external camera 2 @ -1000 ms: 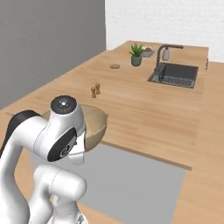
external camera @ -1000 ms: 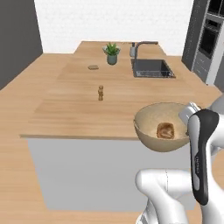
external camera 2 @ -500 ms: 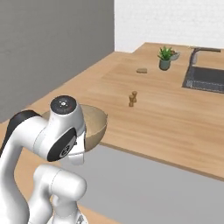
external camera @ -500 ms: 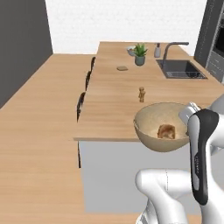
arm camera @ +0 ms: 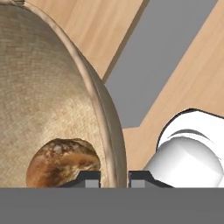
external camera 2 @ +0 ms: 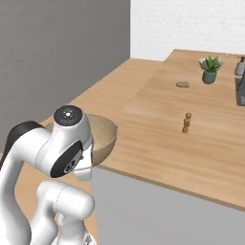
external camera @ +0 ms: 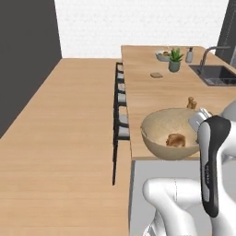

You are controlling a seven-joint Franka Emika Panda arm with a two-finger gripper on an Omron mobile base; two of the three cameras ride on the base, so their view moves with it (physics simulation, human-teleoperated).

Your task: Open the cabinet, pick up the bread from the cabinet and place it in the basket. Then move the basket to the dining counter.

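Observation:
The tan woven basket (external camera: 162, 126) hangs in the air at the near end of the dining counter (external camera: 147, 97), just above its edge. The golden-brown bread (external camera: 175, 139) lies in the bottom of the basket. My gripper (external camera: 199, 120) is shut on the basket's right rim. In the hand view the rim (arm camera: 99, 103) runs down between the two fingertips (arm camera: 91, 179), and the bread (arm camera: 63, 162) sits just inside. From the right base the basket (external camera 2: 104, 136) peeks out behind my arm. The cabinet is almost out of view.
Dark stools (external camera: 120, 113) line the counter's left side. On the counter stand two small wooden mills (external camera: 190, 102), a potted plant (external camera: 174, 60), a flat brown item (external camera: 156, 74), a bowl (external camera: 162, 55) and a sink (external camera: 216, 74). A dark wall (external camera: 25, 60) bounds the wooden floor at left.
The whole scene has swung right in both base views, so the camera moved; the stools have come into view. The basket with the bread stays in my grip.

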